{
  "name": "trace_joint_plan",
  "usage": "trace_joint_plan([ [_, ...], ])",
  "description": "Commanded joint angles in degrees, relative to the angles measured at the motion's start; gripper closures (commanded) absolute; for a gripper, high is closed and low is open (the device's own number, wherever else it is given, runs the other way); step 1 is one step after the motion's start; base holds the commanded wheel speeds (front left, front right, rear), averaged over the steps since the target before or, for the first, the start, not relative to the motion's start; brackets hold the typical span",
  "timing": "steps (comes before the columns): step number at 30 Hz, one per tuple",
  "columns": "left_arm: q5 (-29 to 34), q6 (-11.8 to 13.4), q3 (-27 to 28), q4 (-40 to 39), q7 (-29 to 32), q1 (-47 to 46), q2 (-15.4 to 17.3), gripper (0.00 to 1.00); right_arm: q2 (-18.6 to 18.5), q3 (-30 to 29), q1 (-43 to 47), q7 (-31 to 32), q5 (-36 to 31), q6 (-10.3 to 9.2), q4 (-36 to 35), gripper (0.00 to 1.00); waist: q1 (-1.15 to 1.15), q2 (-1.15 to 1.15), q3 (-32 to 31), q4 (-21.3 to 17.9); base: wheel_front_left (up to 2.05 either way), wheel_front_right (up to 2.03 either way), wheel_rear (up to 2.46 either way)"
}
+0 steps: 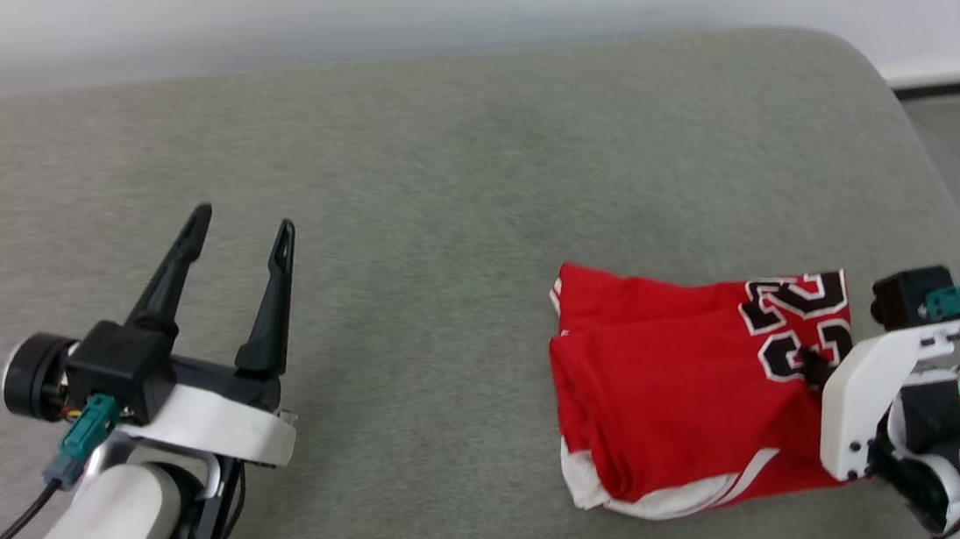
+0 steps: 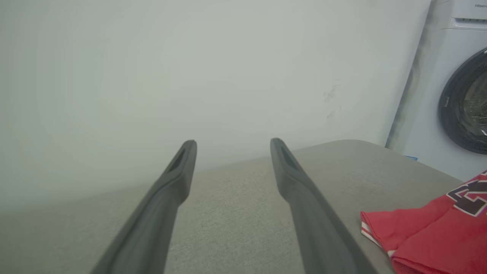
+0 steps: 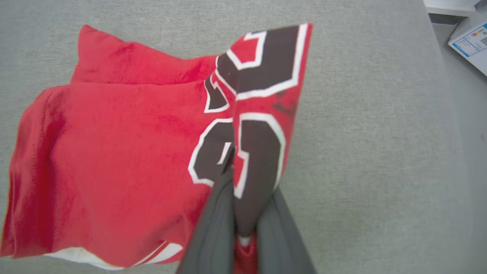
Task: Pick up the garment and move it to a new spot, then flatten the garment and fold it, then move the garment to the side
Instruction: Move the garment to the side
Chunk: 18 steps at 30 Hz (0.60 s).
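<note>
Right gripper (image 3: pixel 233 171): pinched tight on the shirt (image 1: pixel 671 385) at its lettered edge. A ridge of cloth stands up between the two dark fingers.
Left gripper (image 1: pixel 243 222): fingers spread wide with nothing in them, poised over bare grey, well apart from the shirt.
Where the shirt is: a folded bundle on the right part of the padded top (image 1: pixel 454 170), near its right-hand edge.
Step in hand: to my eye, a grip taken to carry the folded shirt aside.
Doing it well: I can't tell how many layers the pinch has caught. I'd lift slowly and watch whether the lower folds come along. Clear the surface before going sideways, since dragging would likely peel the stack open. Set it down flat, then let go.
Cloth: soft matt red knit, limp. A white sleeve edge with red stripes peeks out at the near side, and the dark numerals are outlined in white.
Shape: a roughly square stack with rounded, puffy folds along its left edge.
Padded top: grey woven fabric with a fine grain and a rounded corner. It probably clings to cloth a little.
Beyond: a washing machine (image 2: pixel 456 95) stands past the far corner.
</note>
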Motion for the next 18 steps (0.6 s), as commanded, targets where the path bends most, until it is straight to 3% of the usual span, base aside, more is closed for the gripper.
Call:
trace_joint_plan([
  [1,0.68,-0.23,-0.08,-0.78,0.59,-1.34,0.62,0.0,-0.26,0.25,-2.23,-1.08,-0.9,-0.04,1.39,1.0,0.0,0.0,5.45,-6.71,0.0,0.0,0.0],
  [6,2.37,-0.83,-1.42,-3.6,3.05,-5.7,1.53,0.0,-1.39,-1.96,-8.94,-7.05,-3.88,-0.04,8.22,1.0,0.0,0.0,11.29,-10.3,0.0,0.0,0.0],
  [7,3.59,-1.42,-2.26,-4.81,4.57,-8.47,2.09,0.0,-1.85,-4.66,-13.08,-11.96,-5.95,-0.04,12.93,1.0,0.0,0.0,14.69,-10.73,0.0,0.0,0.0],
  [13,5.52,-2.82,-3.6,-7.23,7.17,-14.18,2.92,0.0,-3.56,-11.81,-20.87,-22.3,-11.47,-0.05,20.83,1.0,0.0,0.0,21.01,-8.93,0.0,0.0,0.0],
  [18,6.83,-3.01,-4.03,-8.85,8.56,-17.7,3.09,0.0,-2.8,-17.68,-25.36,-29.4,-14.79,-0.06,27.09,1.0,0.0,0.0,24.94,-7.06,0.0,0.0,0.0],
])
